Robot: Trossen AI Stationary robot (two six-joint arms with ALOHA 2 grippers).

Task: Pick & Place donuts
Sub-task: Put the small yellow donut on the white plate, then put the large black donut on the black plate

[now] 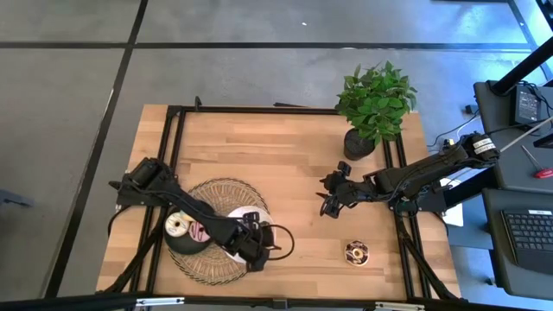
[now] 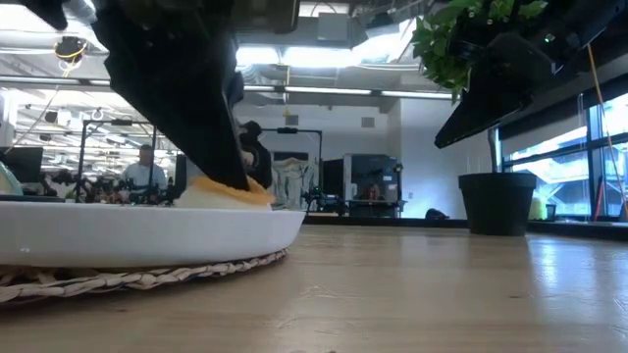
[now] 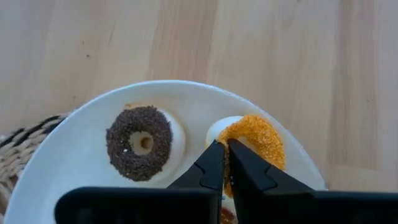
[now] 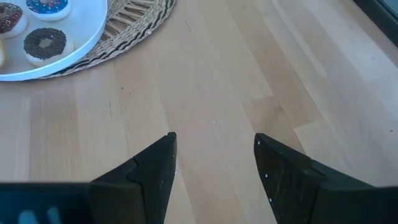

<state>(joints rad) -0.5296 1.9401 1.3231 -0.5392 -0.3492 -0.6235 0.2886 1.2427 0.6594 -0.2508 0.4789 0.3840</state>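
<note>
Left tool [image 3: 224, 163] clenched on orange donut [image 3: 258, 142] over white plate [image 3: 74, 149]; thin rim grip risked slip. Right tool [image 4: 214, 158] released, waiting at 3 o'clock.

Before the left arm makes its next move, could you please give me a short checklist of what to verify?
1. Left gripper closed on the orange donut: ok, its tips pinch the ring's edge.
2. Orange donut over the white plate: ok.
3. Clear of the dark sprinkled donut: ok, there is a gap between them.
4. Orange donut resting on the plate or lifted: cannot tell.
5. Right gripper out of the way: ok, open above bare table.
6. Loose donut left on the table: not ok, not yet placed.
</note>
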